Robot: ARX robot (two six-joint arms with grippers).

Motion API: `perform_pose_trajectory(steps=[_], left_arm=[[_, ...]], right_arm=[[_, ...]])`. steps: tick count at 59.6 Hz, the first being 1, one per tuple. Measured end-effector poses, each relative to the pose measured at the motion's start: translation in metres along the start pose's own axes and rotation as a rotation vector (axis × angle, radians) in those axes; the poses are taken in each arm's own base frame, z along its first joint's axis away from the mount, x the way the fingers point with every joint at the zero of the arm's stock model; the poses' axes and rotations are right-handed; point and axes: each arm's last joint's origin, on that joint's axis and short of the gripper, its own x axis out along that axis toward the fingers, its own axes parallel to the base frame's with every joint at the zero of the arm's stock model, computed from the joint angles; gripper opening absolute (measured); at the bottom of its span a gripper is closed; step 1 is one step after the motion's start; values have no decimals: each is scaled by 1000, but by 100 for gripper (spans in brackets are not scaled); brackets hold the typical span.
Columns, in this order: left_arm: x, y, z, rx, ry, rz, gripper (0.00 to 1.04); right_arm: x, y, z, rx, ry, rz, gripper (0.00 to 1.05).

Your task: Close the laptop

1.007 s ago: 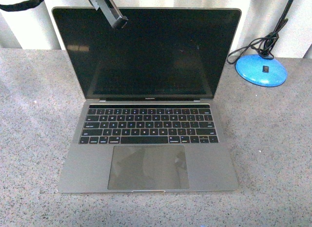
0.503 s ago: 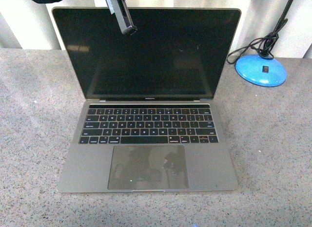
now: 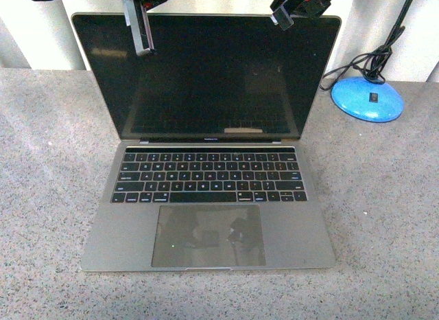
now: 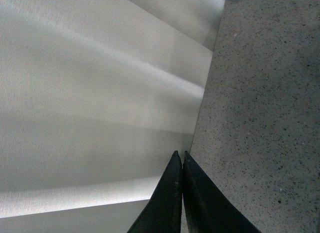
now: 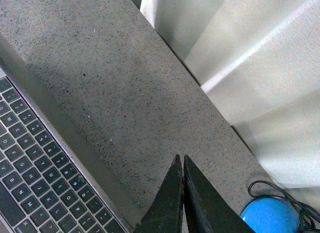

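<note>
The laptop (image 3: 209, 196) lies open on the grey speckled table, its dark screen (image 3: 206, 73) upright and facing me, black keyboard and large trackpad toward the front. My left gripper (image 3: 143, 51) hangs shut in front of the screen's upper left part, holding nothing. My right gripper (image 3: 280, 21) is shut at the screen's top edge, right of centre. In the right wrist view the shut right gripper (image 5: 180, 158) is above bare table beside the laptop's keyboard (image 5: 35, 163). In the left wrist view the shut left gripper (image 4: 180, 154) shows against white curtain and table.
A blue round lamp base (image 3: 368, 98) with a black cable stands at the back right of the table (image 3: 384, 196). It shows too as a lamp base (image 5: 270, 215) in the right wrist view. A white curtain (image 3: 41, 38) hangs behind the table.
The left gripper has moved left and slightly down across the screen. The right gripper has come into view at the screen's top right edge. The laptop has not moved.
</note>
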Motion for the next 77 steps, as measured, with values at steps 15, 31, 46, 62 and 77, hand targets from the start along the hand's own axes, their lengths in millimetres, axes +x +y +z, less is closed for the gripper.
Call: perform_pose_trajectory(steps=[15, 31, 46, 62, 77], left_arm=[[-15, -5, -3, 37, 21, -72, 4], [-27, -12, 0, 37, 27, -149, 4], [-34, -18, 0, 16, 26, -209, 4], [-40, -29, -2, 1, 25, -252, 4], [-41, -34, -2, -6, 31, -281, 4]], right_arm=[[-4, 10, -6, 25, -7, -9, 1], [-4, 30, -9, 41, -15, -2, 1], [-4, 41, -13, 74, -15, 0, 1], [-6, 49, -25, 112, -7, 4, 1], [-8, 60, -33, 133, -8, 10, 1]])
